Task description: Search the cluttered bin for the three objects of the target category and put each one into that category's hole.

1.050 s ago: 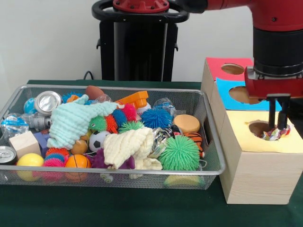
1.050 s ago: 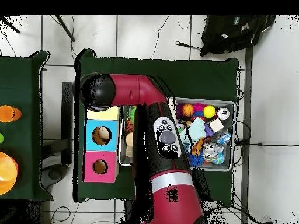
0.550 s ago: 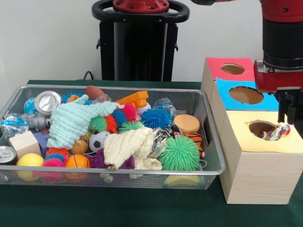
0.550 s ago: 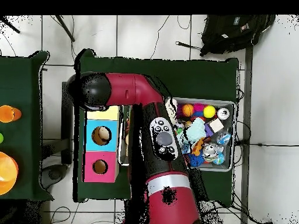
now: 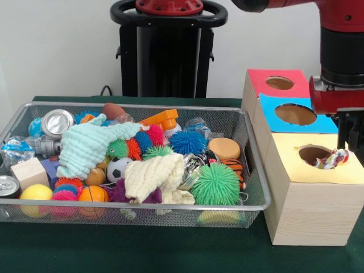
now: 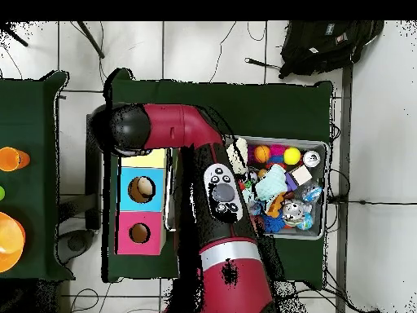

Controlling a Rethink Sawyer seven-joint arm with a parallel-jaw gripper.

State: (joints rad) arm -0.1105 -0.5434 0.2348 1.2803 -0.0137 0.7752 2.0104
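Front view: white wall behind, dark green tablecloth [image 5: 142, 250] below. Wire mesh bin [image 5: 250, 170] heaped with toys. Wooden box [image 5: 310, 213] beside it; crinkled wrapper [image 5: 331, 160] lodged in yellow hole [image 5: 314, 153]. Gripper [image 5: 355, 133] just right of hole, finger state unclear.

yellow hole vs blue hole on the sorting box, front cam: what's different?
The yellow hole holds a crinkled multicoloured wrapper poking over its rim; the blue hole shows nothing inside. The yellow hole sits on the nearest section, beside the gripper; the blue hole sits one section further back. The blue hole also looks wider. Both are round cut-outs in coloured tops of the same wooden box.
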